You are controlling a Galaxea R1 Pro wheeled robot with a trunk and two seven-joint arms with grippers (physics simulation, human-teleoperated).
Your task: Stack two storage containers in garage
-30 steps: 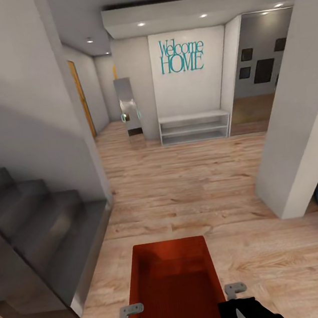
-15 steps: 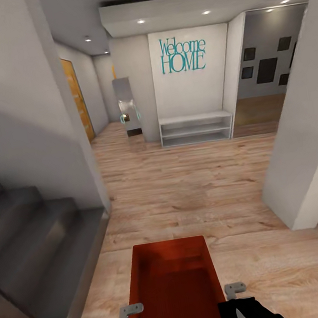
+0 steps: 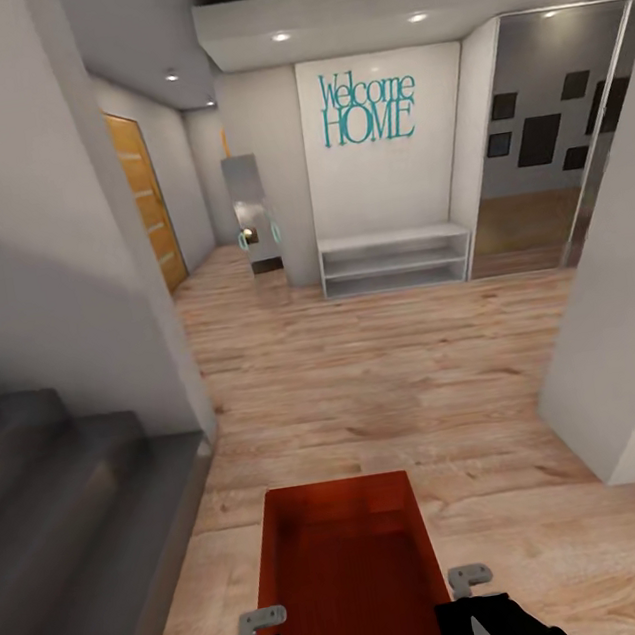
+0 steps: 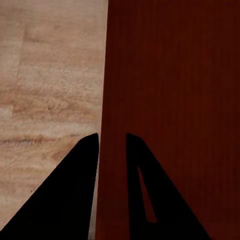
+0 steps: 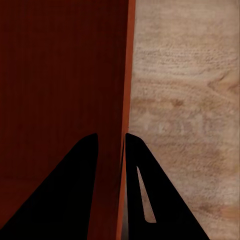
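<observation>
A home's entrance hall was shown. Light wood plank flooring (image 3: 366,371) was laid throughout, a teal "Welcome HOME" sign (image 3: 367,108) was fixed to a white wall above a low white shelf bench (image 3: 395,259), and grey stairs (image 3: 60,495) were seen alongside an orange door (image 3: 146,210).

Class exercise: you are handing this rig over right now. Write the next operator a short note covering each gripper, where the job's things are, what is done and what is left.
Left gripper: shut on the bin's left wall.
Right gripper: shut on its right wall.
The bin is held level in front of the trunk, over the plank floor of a hallway, facing a "Welcome HOME" sign.
Done: one bin picked up.
Left: reach the garage, set it down, stack the second on it.
</observation>
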